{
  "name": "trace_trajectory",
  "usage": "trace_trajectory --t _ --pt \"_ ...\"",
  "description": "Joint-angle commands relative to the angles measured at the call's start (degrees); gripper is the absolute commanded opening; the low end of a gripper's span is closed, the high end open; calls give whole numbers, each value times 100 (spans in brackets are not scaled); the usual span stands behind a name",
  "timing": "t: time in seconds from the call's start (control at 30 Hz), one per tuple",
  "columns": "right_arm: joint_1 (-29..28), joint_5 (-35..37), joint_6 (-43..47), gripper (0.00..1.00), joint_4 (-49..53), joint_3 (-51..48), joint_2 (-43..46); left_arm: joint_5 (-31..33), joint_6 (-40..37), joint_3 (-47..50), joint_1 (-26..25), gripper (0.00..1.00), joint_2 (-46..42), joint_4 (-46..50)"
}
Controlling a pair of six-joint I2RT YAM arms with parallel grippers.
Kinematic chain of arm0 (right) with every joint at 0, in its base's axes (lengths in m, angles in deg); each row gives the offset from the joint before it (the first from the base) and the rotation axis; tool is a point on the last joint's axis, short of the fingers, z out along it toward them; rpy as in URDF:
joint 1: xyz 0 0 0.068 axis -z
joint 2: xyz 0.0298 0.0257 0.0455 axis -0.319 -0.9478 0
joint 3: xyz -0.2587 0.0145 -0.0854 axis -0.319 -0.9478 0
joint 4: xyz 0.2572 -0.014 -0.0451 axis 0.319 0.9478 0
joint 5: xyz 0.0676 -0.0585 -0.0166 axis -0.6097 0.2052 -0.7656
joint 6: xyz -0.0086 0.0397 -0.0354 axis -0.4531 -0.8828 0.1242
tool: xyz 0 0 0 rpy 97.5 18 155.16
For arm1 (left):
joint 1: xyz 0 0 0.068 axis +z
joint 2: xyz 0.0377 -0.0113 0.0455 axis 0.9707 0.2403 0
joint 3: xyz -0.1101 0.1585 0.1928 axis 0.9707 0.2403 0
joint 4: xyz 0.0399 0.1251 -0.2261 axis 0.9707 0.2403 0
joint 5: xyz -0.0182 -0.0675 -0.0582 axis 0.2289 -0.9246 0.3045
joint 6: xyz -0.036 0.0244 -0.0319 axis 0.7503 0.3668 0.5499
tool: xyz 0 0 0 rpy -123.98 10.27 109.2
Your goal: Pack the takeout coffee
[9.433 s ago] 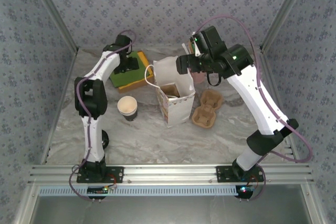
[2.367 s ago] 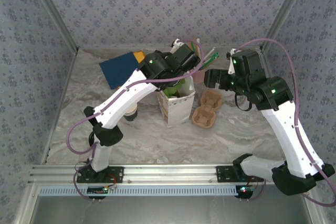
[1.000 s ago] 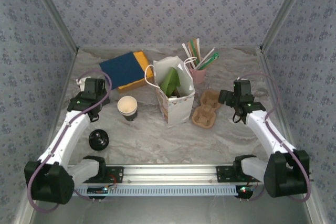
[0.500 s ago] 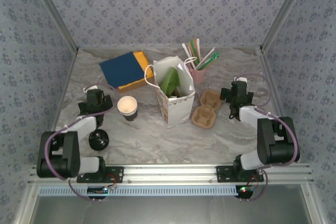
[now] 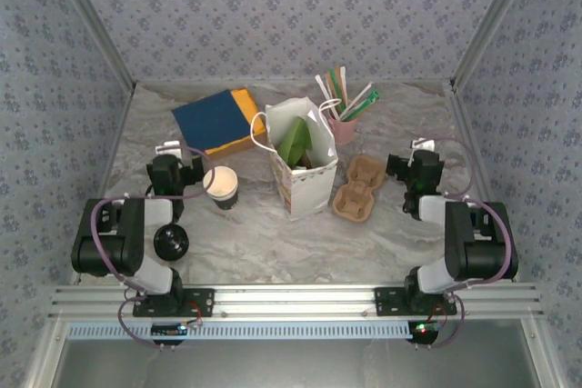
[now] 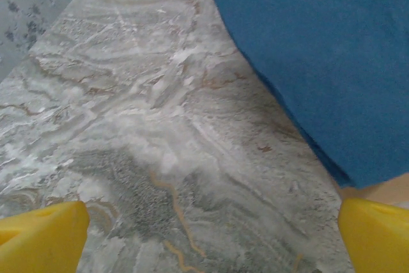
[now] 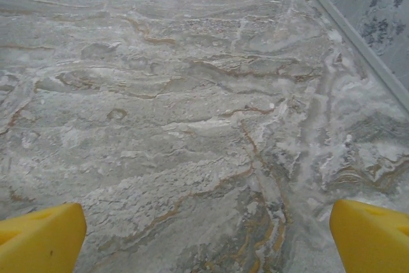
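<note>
- Top external: the takeout coffee (image 5: pixel 171 241), lidless, stands on the desk (image 5: pixel 273 243) outside the paper bag (image 5: pixel 305 165). It is probably light and crushable, so grip the cup wall below the rim.
- Left wrist: left fingers (image 6: pixel 45 238) spread wide, empty.
- Right wrist: right fingers (image 7: pixel 41 238) spread wide, empty.

A white paper bag (image 5: pixel 307 190) stands in the middle. From it, a black and white lidless paper cup (image 5: pixel 221 186) is at nine o'clock, a round black plastic lid (image 5: pixel 171 242) at eight, a brown cardboard cup tray (image 5: pixel 359 190) at three, and a pink cup of sticks (image 5: pixel 344 127) at one. The left gripper (image 5: pixel 175 173) is just beside the paper cup.
</note>
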Motion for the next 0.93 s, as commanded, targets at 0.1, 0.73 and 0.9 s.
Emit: trace_trajectory --t 0.1,0.73,0.9 --pt "-109 -54 227 100 -1568 -590 -250 -464 -147 56 98 100 86 -615" --pt "-114 70 178 100 -1102 -352 -251 -508 -136 53 122 100 93 -612" --pt "-108 48 172 100 -1093 -347 -246 -509 -130 52 127 100 91 -612"
